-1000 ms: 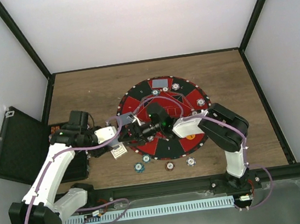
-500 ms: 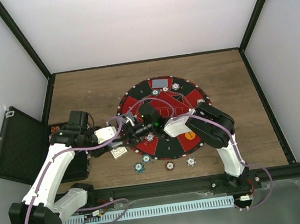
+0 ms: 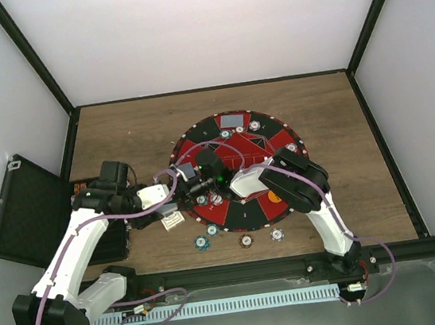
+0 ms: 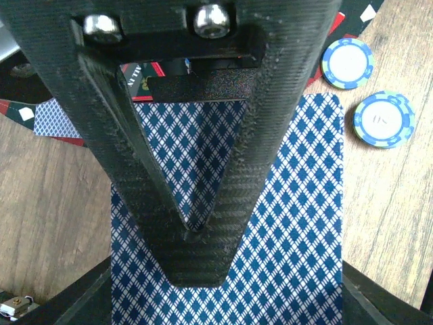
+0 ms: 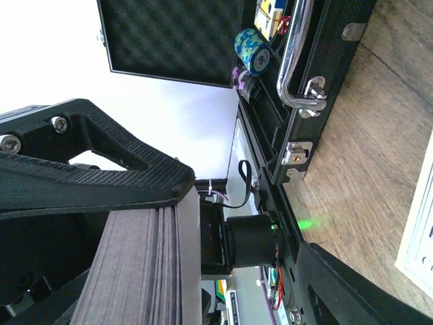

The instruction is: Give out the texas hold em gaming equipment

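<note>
My left gripper (image 3: 156, 207) is shut on a deck of playing cards (image 4: 284, 230) with blue diamond backs, one finger of my right gripper lying across the top card. My right gripper (image 3: 192, 185) has reached over from the round red and black mat (image 3: 284, 210). In the right wrist view the deck's edge (image 5: 135, 271) stands between the jaws, against the upper finger, with a gap to the lower one. Poker chips lie on the wood (image 3: 212, 230) (image 3: 246, 240) (image 3: 277, 234) and on the mat (image 3: 254, 125). A single card (image 3: 232, 120) lies at the mat's far side and an orange button (image 3: 273, 196) near its right.
The black hinged case (image 3: 23, 212) lies open at the left, with a chip stack (image 5: 254, 51) inside. A white card (image 3: 173, 219) lies on the wood under the left wrist. Two blue chips (image 4: 347, 62) (image 4: 384, 119) lie beside the deck.
The right arm has swung left across the mat until its gripper reached the deck in the left gripper, and its jaws have narrowed a little. The left arm has held still.
</note>
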You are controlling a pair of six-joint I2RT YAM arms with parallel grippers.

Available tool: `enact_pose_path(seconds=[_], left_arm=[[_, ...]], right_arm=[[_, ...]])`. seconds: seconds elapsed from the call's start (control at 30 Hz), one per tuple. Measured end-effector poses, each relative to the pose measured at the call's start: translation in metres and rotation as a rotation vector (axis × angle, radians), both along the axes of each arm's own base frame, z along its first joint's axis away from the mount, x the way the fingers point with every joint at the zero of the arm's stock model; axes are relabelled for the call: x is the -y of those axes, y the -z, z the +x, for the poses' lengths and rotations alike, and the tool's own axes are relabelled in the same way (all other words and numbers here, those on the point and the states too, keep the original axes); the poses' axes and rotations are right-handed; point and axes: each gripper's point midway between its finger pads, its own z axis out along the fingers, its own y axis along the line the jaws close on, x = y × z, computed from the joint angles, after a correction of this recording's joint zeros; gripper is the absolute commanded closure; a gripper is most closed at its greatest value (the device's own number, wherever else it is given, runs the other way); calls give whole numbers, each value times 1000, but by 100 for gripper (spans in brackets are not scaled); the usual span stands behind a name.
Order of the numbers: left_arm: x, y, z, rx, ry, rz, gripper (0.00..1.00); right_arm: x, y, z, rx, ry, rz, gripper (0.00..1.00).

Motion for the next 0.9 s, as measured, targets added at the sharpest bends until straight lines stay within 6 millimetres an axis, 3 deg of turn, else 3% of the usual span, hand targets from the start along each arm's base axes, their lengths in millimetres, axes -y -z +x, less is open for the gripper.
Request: enact_pose_path(seconds=[0.23, 0.47, 0.67, 0.9], left_arm=[[0, 0, -1, -1, 1, 0, 75], [-4, 1, -2, -3, -4, 21, 76], [-4, 0, -3, 2, -5, 21, 76], [-4, -1, -3, 4, -3, 19, 75]], right_arm=[[7, 0, 5, 9, 2, 12, 43], [36, -2, 19, 27, 45, 10, 52], [51, -4, 26, 24, 84, -6, 77], [60, -14, 24, 18, 107, -3, 91]])
